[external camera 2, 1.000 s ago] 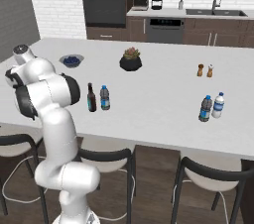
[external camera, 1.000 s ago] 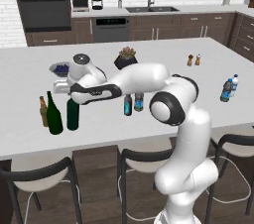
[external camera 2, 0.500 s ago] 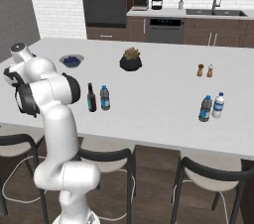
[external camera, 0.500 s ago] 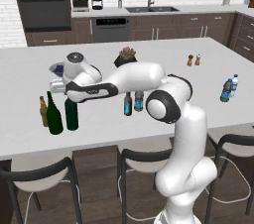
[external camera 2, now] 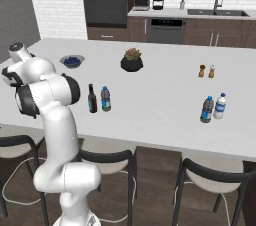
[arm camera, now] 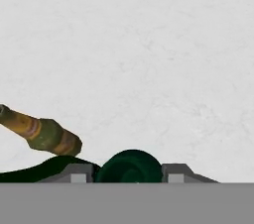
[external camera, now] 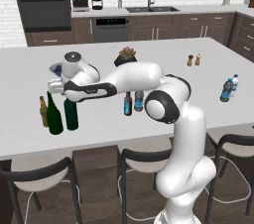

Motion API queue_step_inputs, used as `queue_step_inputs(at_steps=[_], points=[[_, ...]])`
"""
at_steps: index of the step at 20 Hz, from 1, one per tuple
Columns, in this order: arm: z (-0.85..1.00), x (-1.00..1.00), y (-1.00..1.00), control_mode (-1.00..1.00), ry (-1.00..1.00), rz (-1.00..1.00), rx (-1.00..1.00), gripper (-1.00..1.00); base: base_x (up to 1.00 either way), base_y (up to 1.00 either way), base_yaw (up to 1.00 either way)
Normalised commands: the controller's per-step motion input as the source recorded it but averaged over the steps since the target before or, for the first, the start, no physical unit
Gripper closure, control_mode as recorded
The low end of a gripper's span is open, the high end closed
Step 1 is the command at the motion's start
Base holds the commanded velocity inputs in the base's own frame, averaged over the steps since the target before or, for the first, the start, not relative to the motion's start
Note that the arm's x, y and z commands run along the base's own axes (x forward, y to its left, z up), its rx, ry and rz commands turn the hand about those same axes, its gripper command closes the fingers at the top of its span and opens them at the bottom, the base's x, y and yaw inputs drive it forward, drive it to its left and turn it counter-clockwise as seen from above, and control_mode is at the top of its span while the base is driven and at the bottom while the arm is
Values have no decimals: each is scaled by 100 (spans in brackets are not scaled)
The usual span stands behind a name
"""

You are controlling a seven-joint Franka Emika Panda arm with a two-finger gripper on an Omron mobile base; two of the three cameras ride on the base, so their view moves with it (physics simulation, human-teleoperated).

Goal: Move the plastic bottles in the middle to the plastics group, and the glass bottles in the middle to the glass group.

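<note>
My gripper (arm camera: 124, 173) is shut on the neck of the tall dark green wine bottle (external camera: 71, 115), which stands upright right of the glass group. That group is a stubby amber bottle (external camera: 43, 111) and a green wine bottle (external camera: 53, 115). From the hand, the bottle's top (arm camera: 130, 166) sits between both fingertips (arm camera: 74, 173), with the amber bottle (arm camera: 42, 133) to its left. The short dark bottle with a light blue label (external camera: 128, 104) and the small bluish plastic bottle (external camera: 139, 100) stand mid-counter. The plastics group (external camera: 229, 88) is at the far right.
A bowl of blueberries (external camera 2: 72, 61) sits behind the arm, a potted plant (external camera: 127, 57) at mid-counter, and two shakers (external camera: 193, 60) further right. Stools (external camera: 144, 161) line the counter's near edge (external camera: 99, 141).
The wrist has lifted slightly and swung a little left. The dark green wine bottle stays at about the same spot beside the glass group.
</note>
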Motion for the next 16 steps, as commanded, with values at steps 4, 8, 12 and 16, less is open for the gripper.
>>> queue_step_inputs(at_steps=[4, 8, 12, 16], points=[[4, -1, -1, -100, 0, 0, 5, -100, 0, 0, 0], [35, 0, -4, -100, -8, 0, 3, -100, 0, 0, 0], [46, 0, -23, -100, -6, -1, 0, -100, 0, 0, 0], [32, -18, -60, -100, 0, -1, 0, -100, 0, 0, 0]])
